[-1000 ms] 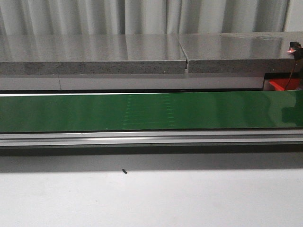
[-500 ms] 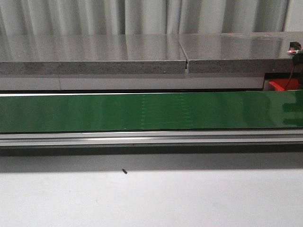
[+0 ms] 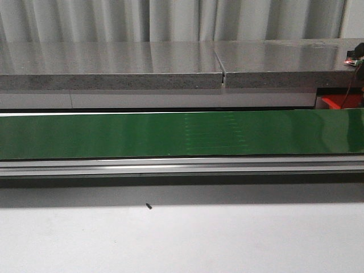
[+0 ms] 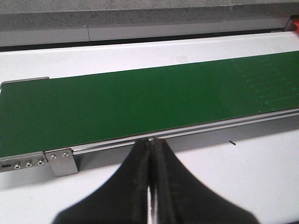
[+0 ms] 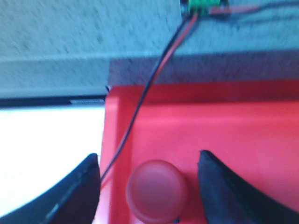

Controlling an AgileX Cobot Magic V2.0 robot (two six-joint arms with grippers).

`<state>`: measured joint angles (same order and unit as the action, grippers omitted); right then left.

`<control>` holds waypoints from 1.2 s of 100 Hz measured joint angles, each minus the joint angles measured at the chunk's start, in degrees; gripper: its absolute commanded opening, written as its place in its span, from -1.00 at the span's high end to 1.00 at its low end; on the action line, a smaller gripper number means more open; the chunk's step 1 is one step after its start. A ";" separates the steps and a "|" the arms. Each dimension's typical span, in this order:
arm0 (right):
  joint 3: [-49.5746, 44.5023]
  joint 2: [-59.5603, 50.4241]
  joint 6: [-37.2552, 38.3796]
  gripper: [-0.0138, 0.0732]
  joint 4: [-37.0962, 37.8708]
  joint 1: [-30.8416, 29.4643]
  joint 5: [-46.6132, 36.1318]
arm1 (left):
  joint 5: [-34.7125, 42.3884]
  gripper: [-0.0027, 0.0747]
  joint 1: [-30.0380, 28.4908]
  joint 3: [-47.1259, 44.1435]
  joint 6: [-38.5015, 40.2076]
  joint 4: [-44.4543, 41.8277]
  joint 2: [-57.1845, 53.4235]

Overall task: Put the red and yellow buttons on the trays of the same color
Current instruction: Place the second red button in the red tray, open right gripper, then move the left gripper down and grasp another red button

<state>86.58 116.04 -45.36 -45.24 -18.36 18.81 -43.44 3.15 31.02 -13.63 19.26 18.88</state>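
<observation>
The right claw stands open over the red tray, the red button lying on the tray between its fingers. Lift straight up toward twelve o'clock, clear of the wire. The left claw is closed on nothing beside the green belt.

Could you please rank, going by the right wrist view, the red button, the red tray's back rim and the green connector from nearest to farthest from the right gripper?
1. Red button: lying in the tray, between the open right gripper fingers.
2. Red tray's back rim: beyond the button, under the grey ledge.
3. Green connector: farthest, up on the ledge where the wires end.
</observation>
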 measured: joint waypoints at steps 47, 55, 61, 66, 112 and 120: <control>-18.69 -20.15 -0.36 0.62 0.00 0.00 -1.71 | 0.00 0.98 0.00 0.00 0.00 0.00 0.00; -22.89 -25.13 -0.46 0.84 0.00 0.00 -1.99 | 0.00 0.98 0.00 0.00 0.00 0.00 0.00; -25.40 -28.43 -0.46 0.83 0.00 0.20 -2.09 | 0.00 0.98 0.00 0.00 0.00 0.00 0.00; -27.41 -31.27 -0.46 0.84 0.00 0.59 -2.12 | 0.00 0.98 0.00 0.00 0.00 0.00 0.00; -44.43 -53.01 -0.58 0.84 0.00 9.21 -2.19 | 0.00 0.98 0.00 0.00 0.00 0.00 0.00; -47.50 -56.72 -0.58 0.84 0.00 11.08 -3.86 | 0.00 0.98 0.00 0.00 0.00 0.00 0.00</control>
<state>39.09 59.32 -45.94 -45.24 -7.28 14.95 -43.44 3.15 31.02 -13.63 19.26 18.88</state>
